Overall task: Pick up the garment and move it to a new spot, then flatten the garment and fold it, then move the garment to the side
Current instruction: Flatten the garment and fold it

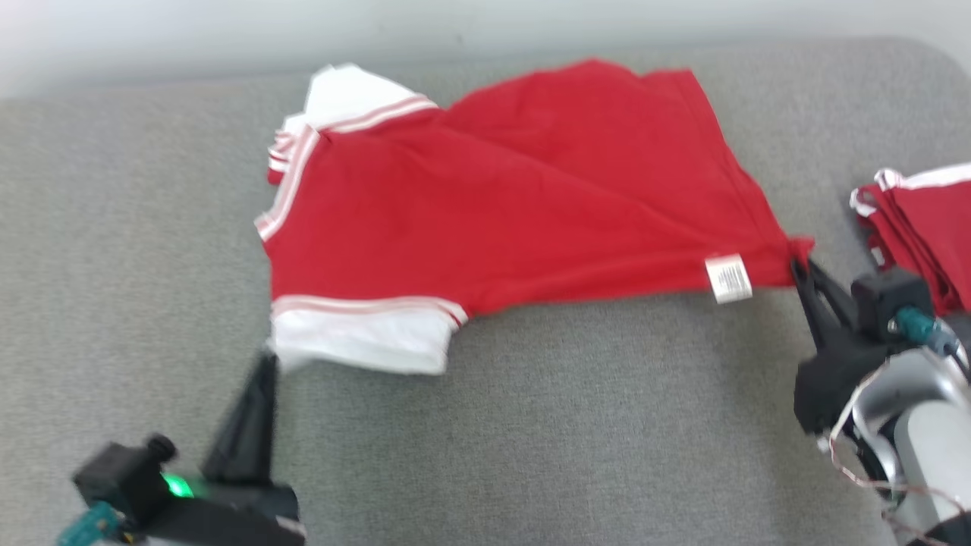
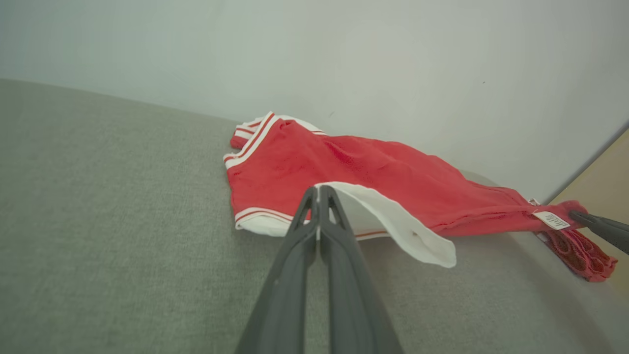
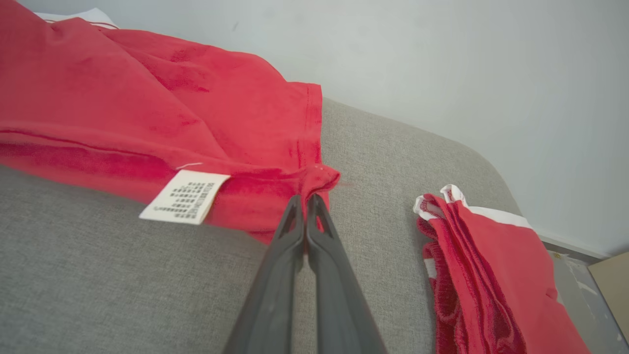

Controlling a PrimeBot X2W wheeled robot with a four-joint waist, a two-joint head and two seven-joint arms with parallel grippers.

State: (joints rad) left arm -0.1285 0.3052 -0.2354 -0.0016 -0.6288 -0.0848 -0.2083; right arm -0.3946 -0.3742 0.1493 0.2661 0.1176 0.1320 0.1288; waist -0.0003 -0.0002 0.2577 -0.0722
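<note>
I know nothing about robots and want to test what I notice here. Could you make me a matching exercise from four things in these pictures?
Things:
1 left gripper
2 right gripper
3 care label
4 folded red garment

States:
A white, printed, sewn to the red shirt's edge
B shut on the white sleeve
C lying apart at the right of the grey surface
D shut on the hem corner

Pairs: 1-B, 2-D, 3-A, 4-C
</note>
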